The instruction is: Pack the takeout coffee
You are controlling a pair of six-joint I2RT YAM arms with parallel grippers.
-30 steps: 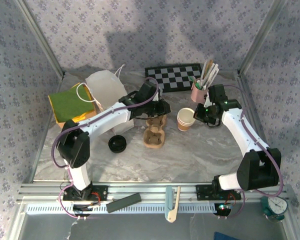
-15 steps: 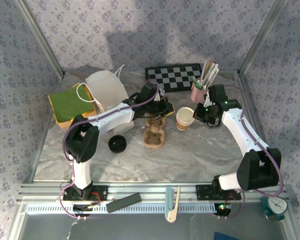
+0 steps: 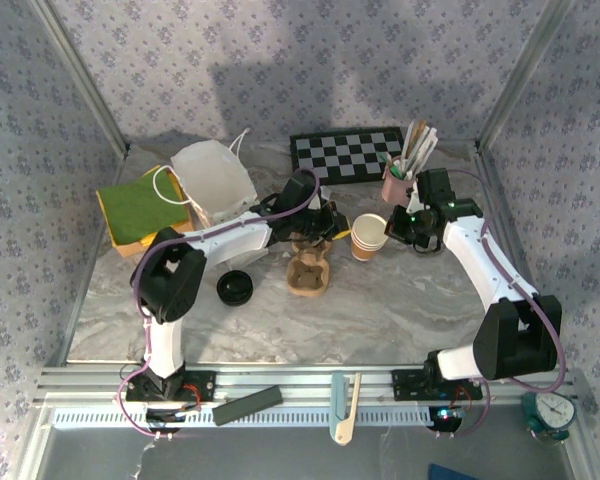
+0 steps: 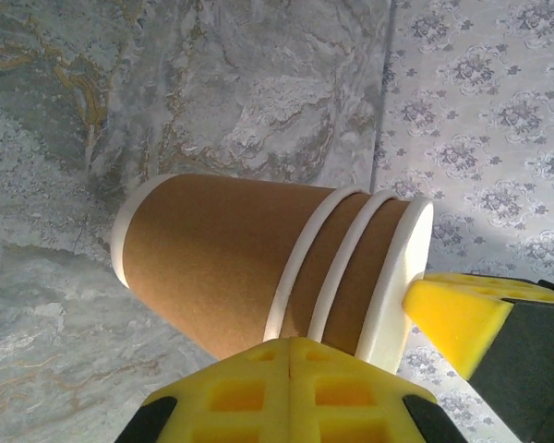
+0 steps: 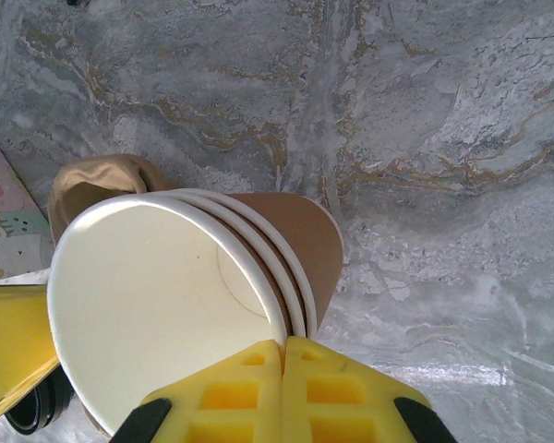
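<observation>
Tilted over the counter (image 3: 410, 300), just beside the pulp tray (image 3: 308, 272): nested paper cups (image 3: 369, 238); pinched at the thin rim by the right hand (image 5: 283, 360); met at the outer wall by the left hand (image 4: 289, 360), pressed together; probably light, crushable, slick; best taken gently near the stiffer rim.

Bright, even overhead light fills the top view. A broad soft shadow darkens the centre of the back wall (image 3: 270, 80), and fainter ones fall across the table (image 3: 400, 310). Detail there is slightly soft. In the right wrist view the paper cups (image 5: 148, 305) are nearly washed out inside (a pale sheen lies on the marble beside them), and the near foreground blurs.
</observation>
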